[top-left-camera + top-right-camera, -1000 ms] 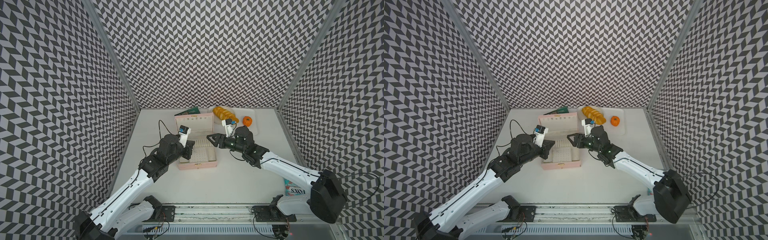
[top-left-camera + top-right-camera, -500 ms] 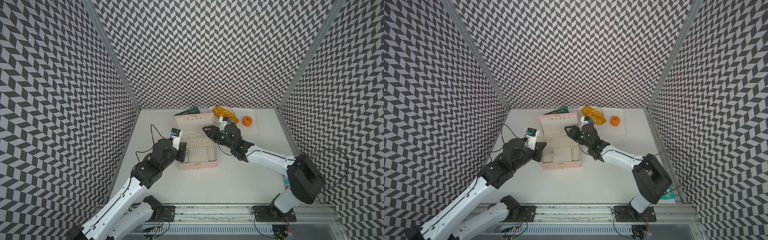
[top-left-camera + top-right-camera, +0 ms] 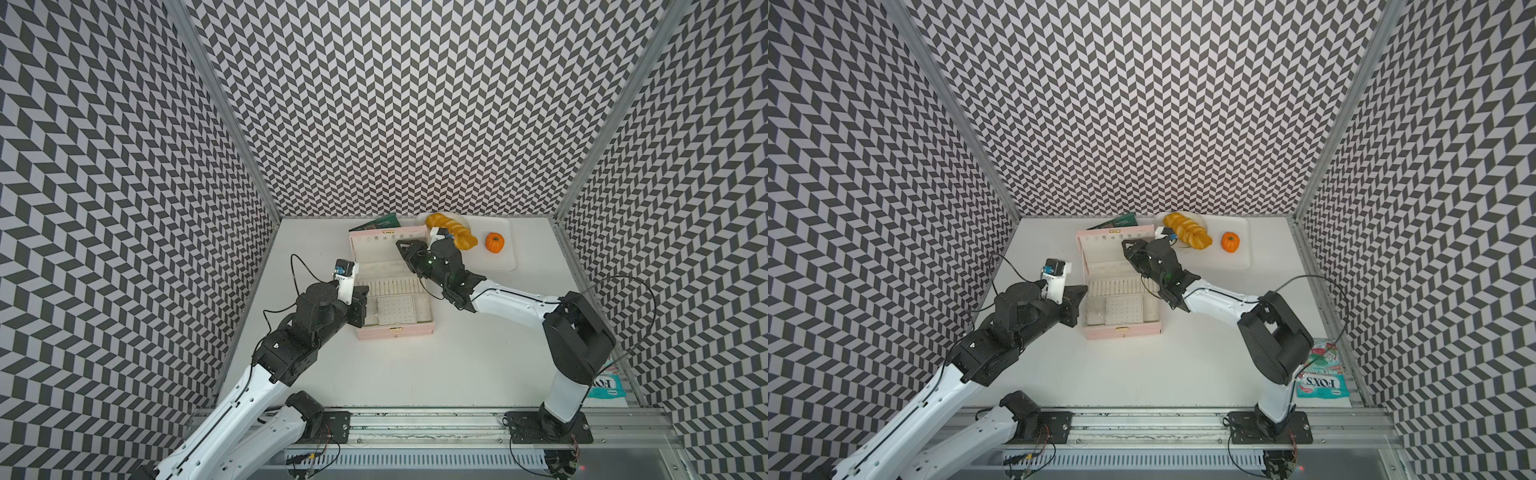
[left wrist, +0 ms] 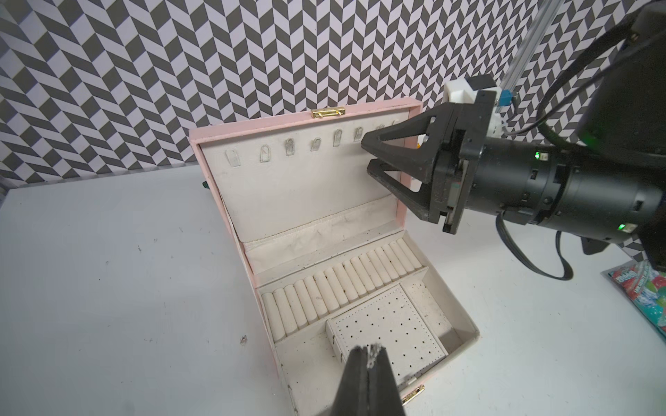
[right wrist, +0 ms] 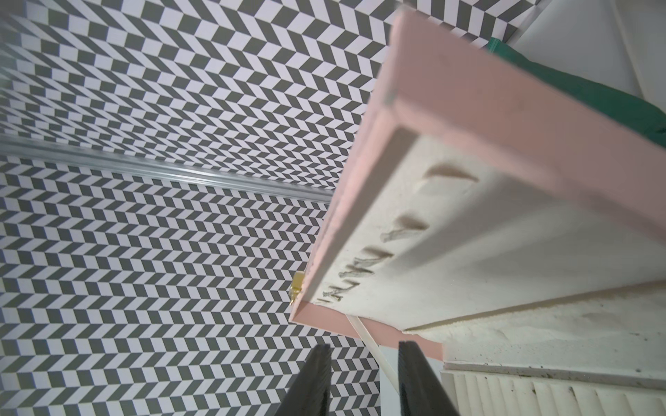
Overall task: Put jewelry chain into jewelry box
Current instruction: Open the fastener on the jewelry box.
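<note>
The pale pink jewelry box (image 3: 395, 330) (image 3: 1121, 331) stands open mid-table, lid upright. In the left wrist view its cream ring rolls and perforated panel (image 4: 389, 331) show. My left gripper (image 4: 117, 349) (image 3: 359, 307) (image 3: 1076, 305) hangs over the box's near left corner, shut on a small silver bit of the jewelry chain (image 4: 122, 350); the rest of the chain is hidden. My right gripper (image 3: 399, 244) (image 3: 1124, 245) (image 4: 370, 156) (image 5: 364, 346) is open beside the lid's (image 5: 468, 90) right part, with nothing between its fingers.
A white tray (image 3: 505, 257) at the back right holds a small orange pumpkin (image 3: 494, 242) and a yellow braided pastry (image 3: 455, 232). A green packet (image 3: 378, 222) lies behind the lid. A candy bag (image 3: 1320, 380) sits at the near right edge.
My right gripper moved away from the box's middle up to the lid and its jaws narrowed. My left gripper drew back toward the box's near left side, staying shut.
</note>
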